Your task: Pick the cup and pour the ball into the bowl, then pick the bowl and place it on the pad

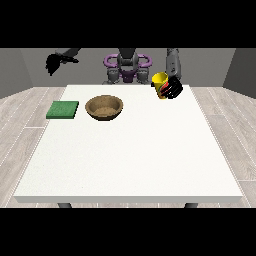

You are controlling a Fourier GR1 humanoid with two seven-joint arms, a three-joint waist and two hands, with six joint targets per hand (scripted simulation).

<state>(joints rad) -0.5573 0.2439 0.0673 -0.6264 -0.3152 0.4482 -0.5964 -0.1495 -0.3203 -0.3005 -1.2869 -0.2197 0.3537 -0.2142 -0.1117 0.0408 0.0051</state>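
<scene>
From my station I start at the view's left. The hand at the view's left (52,63) hangs raised beyond the surface's (130,160) far left corner, at about ten o'clock from the middle of the surface; it touches nothing, and I cannot tell how its fingers lie.

Next comes the green pad (63,109), lying flat near the left edge, at about nine to ten o'clock from the centre. Just beside it, at its three o'clock, sits the brown bowl (104,107), upright, mouth up, apart from the pad with a strip of white showing between them. I can see the bowl's inside, and no ball shows in it.

Behind the far edge, at twelve o'clock, I see the robot's torso (127,67).

Further right, at about one o'clock from the centre and close to the far edge, is the yellow cup (159,81). The hand at the view's right (172,89) is on its right side, black fingers curled round the cup's wall. The cup stands roughly upright with its mouth up; I cannot tell whether its base touches the surface. The ball is hidden from me.
</scene>
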